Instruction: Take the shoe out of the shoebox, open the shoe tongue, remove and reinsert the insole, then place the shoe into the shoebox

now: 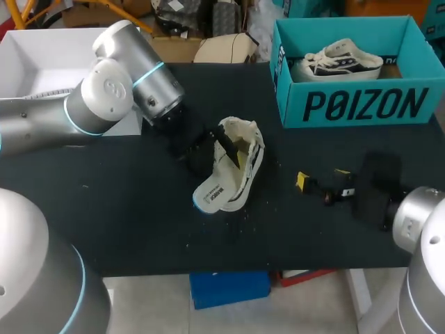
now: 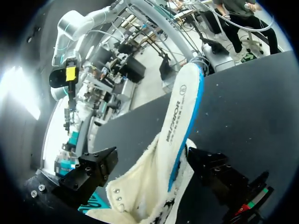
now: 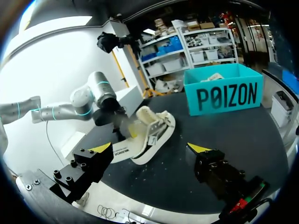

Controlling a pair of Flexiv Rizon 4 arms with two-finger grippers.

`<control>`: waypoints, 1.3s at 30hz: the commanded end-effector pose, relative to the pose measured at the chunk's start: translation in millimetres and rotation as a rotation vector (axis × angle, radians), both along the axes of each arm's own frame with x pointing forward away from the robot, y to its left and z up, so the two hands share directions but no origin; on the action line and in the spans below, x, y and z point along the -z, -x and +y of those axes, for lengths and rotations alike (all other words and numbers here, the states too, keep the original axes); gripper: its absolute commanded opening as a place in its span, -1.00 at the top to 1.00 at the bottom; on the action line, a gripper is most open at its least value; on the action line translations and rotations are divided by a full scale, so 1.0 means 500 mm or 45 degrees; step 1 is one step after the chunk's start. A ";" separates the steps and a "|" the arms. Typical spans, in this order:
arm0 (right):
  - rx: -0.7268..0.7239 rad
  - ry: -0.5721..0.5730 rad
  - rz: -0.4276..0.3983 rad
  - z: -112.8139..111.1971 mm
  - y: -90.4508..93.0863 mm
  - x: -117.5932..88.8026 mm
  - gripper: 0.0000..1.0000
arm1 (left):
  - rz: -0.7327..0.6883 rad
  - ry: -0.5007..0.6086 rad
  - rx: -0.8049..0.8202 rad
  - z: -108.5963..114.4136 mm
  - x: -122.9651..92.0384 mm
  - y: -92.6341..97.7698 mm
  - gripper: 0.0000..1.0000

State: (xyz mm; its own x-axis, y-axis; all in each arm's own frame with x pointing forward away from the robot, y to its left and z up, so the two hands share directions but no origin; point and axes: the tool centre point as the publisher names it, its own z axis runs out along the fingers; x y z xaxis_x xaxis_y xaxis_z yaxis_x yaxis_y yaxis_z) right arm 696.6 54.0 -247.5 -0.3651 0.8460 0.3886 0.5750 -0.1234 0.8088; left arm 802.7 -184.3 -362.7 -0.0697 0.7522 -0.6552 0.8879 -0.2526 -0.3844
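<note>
The shoe [image 1: 235, 165], out of the shoebox [image 1: 361, 104], stands upright at the left gripper [image 1: 214, 149], which is open, with the insole [image 1: 212, 195] jutting ahead of it, while the right gripper [image 1: 322, 179] rests spread and empty, well apart.

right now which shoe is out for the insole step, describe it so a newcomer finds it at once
Start at the teal shoebox at the far right of the black table, then look to the table's middle, by the left gripper. The cream shoe lies there; unlike the dark-striped shoe inside the box, it has a white, blue-edged insole sticking out.
</note>
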 end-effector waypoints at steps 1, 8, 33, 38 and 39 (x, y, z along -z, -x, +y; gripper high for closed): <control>0.009 0.000 -0.006 0.004 0.002 0.003 -1.00 | -0.026 -0.003 -0.030 0.024 -0.016 0.033 -1.00; 0.009 0.000 -0.006 0.004 0.002 0.003 -1.00 | 0.017 0.015 -0.039 0.042 -0.022 0.060 -0.66; 0.009 0.000 -0.006 0.004 0.002 0.003 -1.00 | -0.003 0.078 -0.056 0.040 -0.023 0.078 1.00; 0.009 0.000 -0.006 0.004 0.002 0.003 -1.00 | -0.027 0.129 -0.072 0.021 -0.024 0.061 1.00; 0.009 0.000 -0.006 0.004 0.002 0.003 -1.00 | -0.032 0.130 -0.071 0.017 -0.023 0.057 1.00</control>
